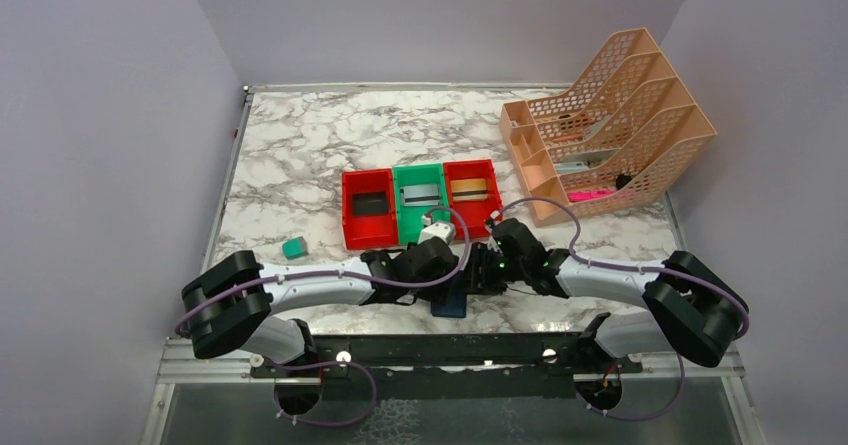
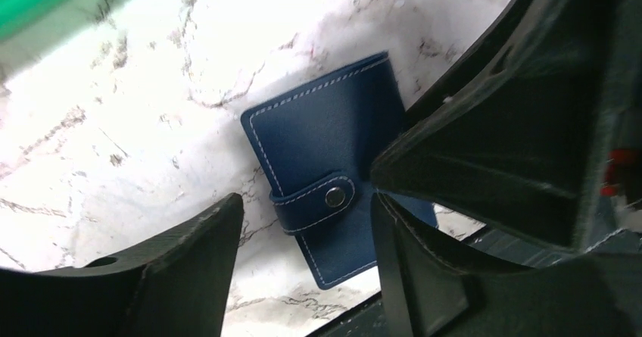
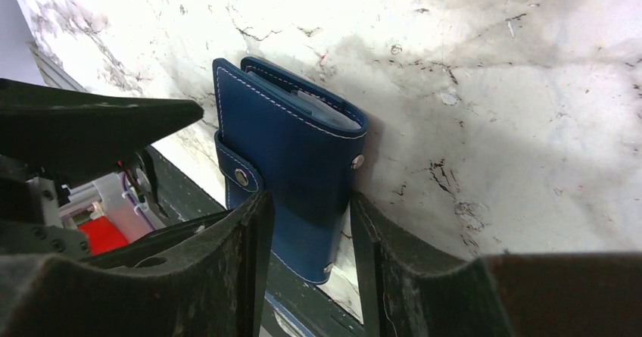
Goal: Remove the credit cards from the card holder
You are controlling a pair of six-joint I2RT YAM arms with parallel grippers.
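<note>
The navy card holder (image 1: 453, 303) lies snapped shut on the marble near the table's front edge, also seen as card holder (image 2: 318, 132) and card holder (image 3: 295, 148). Both grippers hover over it. My left gripper (image 2: 306, 201) is open, the holder's snap tab showing between its fingers. My right gripper (image 3: 310, 201) is open too, its fingers (image 3: 253, 254) straddling the holder's near end. A black credit card (image 1: 369, 204) lies in the left red bin, a silver one (image 1: 420, 196) in the green bin, a gold one (image 1: 474, 188) in the right red bin.
A small teal block (image 1: 294, 247) sits just behind the left arm. A tan mesh file organizer (image 1: 610, 125) stands at the back right. The three bins (image 1: 345, 215) sit just beyond the grippers. The black base rail (image 1: 450, 350) runs along the table's near edge.
</note>
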